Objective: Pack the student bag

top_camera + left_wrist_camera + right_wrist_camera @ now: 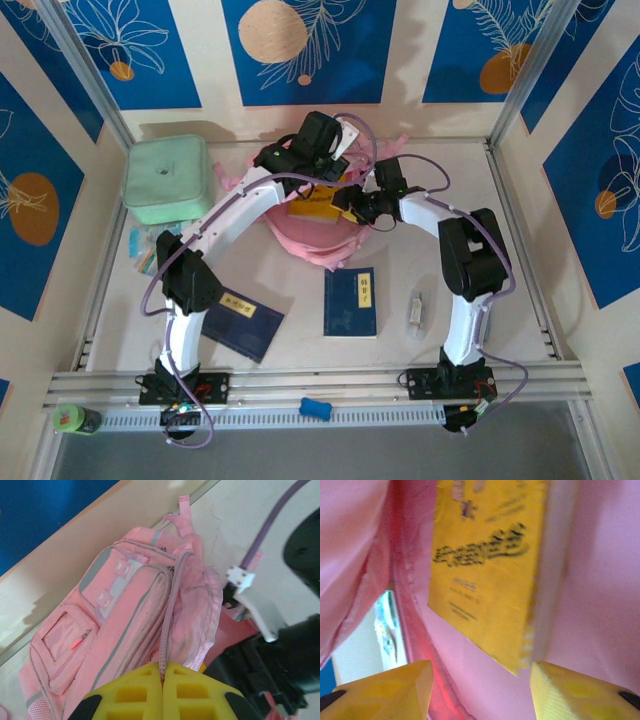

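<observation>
Straight to the middle of the table [300, 300], a shade toward twelve o'clock: the student bag [318, 243], pink, mouth open.

Clenched tight on the bag's zip edge with the left gripper [163, 674], yellow fingers [142, 676] pressed flat together, zip tape pinched in the seam. Beyond them in the left wrist view, toward twelve o'clock, pink front pockets and pale grey panels, close to the foot of the back wall [75, 545].

Down inside the bag with the right gripper [480, 680], released, yellow fingertips [390, 690] well apart, grasping nothing. Just past those tips, toward twelve o'clock, a yellow book [485, 565], tilted, black print blurred, pink lining on either side, touching neither finger. Seen from overhead too, tucked in the bag's mouth.

Off at ten o'clock from the bag, near the far left corner, a mint green case [167, 180]. At seven o'clock, a dark blue book [240, 322], lying askew beside the left arm [235, 215]. At six o'clock, a second dark blue book [350, 302], flat and squared up. At four o'clock, by the right arm [465, 250], a small clear item [415, 308], too small to identify.
</observation>
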`<state>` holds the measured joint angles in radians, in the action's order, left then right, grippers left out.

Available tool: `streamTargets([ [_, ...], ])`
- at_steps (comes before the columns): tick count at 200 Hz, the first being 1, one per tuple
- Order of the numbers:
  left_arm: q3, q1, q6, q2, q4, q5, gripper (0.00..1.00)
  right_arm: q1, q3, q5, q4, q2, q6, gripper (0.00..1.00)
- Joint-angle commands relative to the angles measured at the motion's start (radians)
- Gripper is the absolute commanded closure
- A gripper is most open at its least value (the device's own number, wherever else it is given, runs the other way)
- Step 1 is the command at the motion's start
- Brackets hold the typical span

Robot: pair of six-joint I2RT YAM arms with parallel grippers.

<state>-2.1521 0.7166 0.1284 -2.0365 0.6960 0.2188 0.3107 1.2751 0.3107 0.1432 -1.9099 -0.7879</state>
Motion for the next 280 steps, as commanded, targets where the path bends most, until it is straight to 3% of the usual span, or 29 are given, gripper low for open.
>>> streamTargets([
  [1,-0.015,0.005,-0.010,0.072,-0.073,0.011,1.00,0.015,-0.074,-0.092,0.102,0.098,-0.019,0.50],
  [23,-0.013,0.005,-0.011,0.069,-0.080,0.013,1.00,0.073,-0.127,-0.095,0.037,0.110,-0.073,0.64],
  [56,-0.020,0.005,-0.019,0.064,-0.078,-0.002,1.00,0.145,-0.005,-0.133,0.022,-0.026,-0.119,0.89],
  [90,-0.018,0.005,-0.017,0.072,-0.067,-0.004,1.00,0.166,0.054,-0.285,-0.006,-0.100,-0.141,1.00],
  [117,-0.017,0.006,-0.009,0.079,-0.055,-0.001,1.00,0.139,0.046,-0.381,-0.081,-0.101,-0.167,1.00],
  [133,-0.017,0.006,-0.003,0.081,-0.055,-0.005,1.00,0.101,0.028,-0.333,-0.200,-0.101,-0.190,1.00],
  [161,-0.023,0.005,0.003,0.082,-0.052,-0.006,1.00,0.072,0.121,-0.361,-0.128,-0.140,-0.185,1.00],
  [188,-0.022,0.006,0.013,0.079,-0.049,0.021,1.00,0.059,0.074,-0.289,-0.186,-0.125,-0.158,1.00],
  [221,-0.015,0.005,-0.010,0.071,-0.024,-0.003,1.00,0.076,-0.102,-0.202,-0.205,0.078,-0.099,0.98],
  [260,0.049,0.006,-0.042,0.078,-0.036,-0.034,1.00,0.091,-0.227,-0.209,0.070,0.336,-0.004,0.89],
  [280,-0.006,0.010,-0.025,0.079,-0.019,-0.005,1.00,0.086,-0.287,-0.163,0.147,0.427,0.023,0.87],
])
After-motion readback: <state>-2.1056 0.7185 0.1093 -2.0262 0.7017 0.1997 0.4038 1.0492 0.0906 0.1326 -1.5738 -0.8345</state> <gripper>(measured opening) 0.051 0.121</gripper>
